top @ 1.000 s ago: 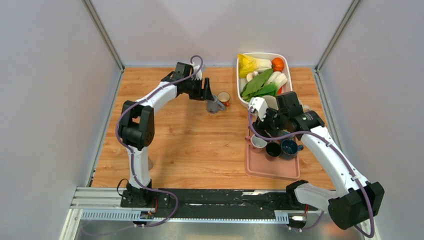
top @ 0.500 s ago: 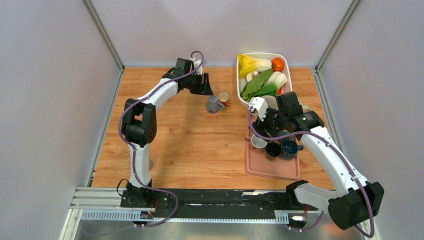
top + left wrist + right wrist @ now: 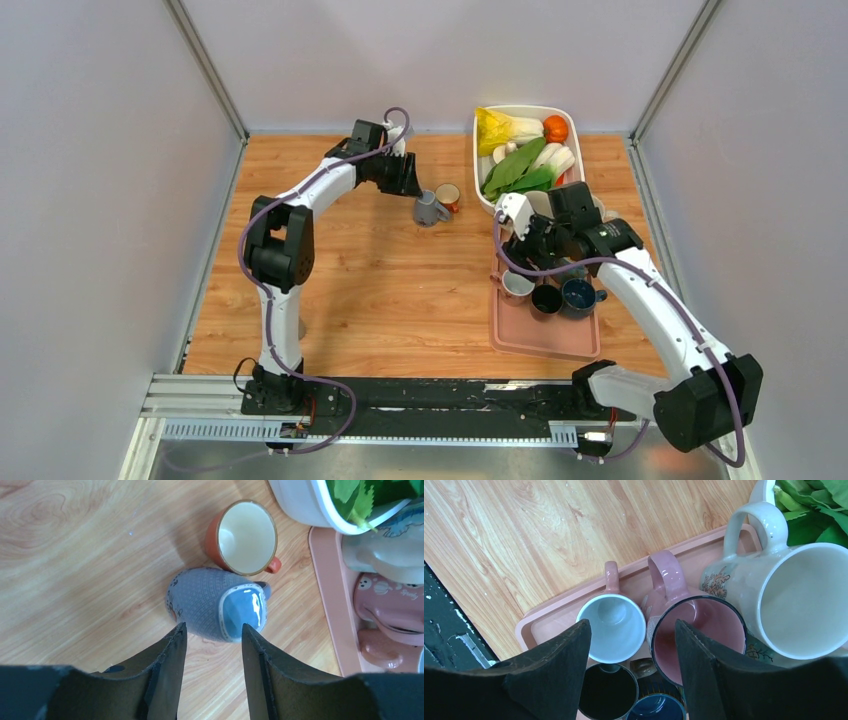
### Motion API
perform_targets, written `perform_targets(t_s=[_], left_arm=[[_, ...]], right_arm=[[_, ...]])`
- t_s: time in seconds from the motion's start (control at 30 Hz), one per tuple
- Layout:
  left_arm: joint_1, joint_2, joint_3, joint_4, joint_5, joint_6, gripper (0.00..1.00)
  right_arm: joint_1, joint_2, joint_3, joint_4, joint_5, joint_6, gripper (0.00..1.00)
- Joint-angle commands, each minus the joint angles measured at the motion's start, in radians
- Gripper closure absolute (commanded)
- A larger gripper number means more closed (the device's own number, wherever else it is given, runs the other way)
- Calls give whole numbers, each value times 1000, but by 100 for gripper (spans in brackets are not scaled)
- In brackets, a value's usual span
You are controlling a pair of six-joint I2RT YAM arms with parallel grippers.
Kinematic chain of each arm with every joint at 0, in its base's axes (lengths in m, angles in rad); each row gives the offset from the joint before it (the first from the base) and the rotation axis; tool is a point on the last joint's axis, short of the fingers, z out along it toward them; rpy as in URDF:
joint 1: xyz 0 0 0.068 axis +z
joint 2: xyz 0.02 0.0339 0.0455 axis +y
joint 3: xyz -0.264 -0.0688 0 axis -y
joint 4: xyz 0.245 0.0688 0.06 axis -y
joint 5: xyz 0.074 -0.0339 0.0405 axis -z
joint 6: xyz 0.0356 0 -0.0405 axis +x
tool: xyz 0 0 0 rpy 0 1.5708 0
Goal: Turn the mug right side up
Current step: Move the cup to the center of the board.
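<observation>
A grey-blue mug (image 3: 430, 209) stands bottom up on the wooden table, next to an upright orange mug (image 3: 448, 195). In the left wrist view the grey-blue mug (image 3: 210, 602) shows its glossy blue base, with the orange mug (image 3: 247, 536) just beyond it. My left gripper (image 3: 410, 180) is open and empty; its fingertips (image 3: 212, 626) sit just short of the mug, apart from it. My right gripper (image 3: 525, 245) is open and empty, hovering (image 3: 631, 622) over upright mugs on a pink tray.
The pink tray (image 3: 545, 340) at the right holds several upright mugs, among them a pale blue one (image 3: 611, 627), a pink one (image 3: 696, 630) and a large white one (image 3: 804, 595). A white basin (image 3: 476, 150) of vegetables stands behind it.
My left gripper has barely moved and is still close to the grey-blue mug. The mug stays bottom up. The right arm has barely shifted.
</observation>
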Motion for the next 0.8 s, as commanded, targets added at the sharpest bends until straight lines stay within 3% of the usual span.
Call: perform_targets(t_s=[0.0, 0.4, 0.77], left_arm=[[7, -24, -30, -58, 16, 54, 48], [16, -167, -177, -172, 15, 61, 50], [37, -428, -478, -209, 31, 87, 50]], right_arm=[[2, 22, 29, 40, -42, 8, 34], [75, 148, 137, 87, -73, -6, 34], [187, 231, 166, 111, -131, -120, 33]])
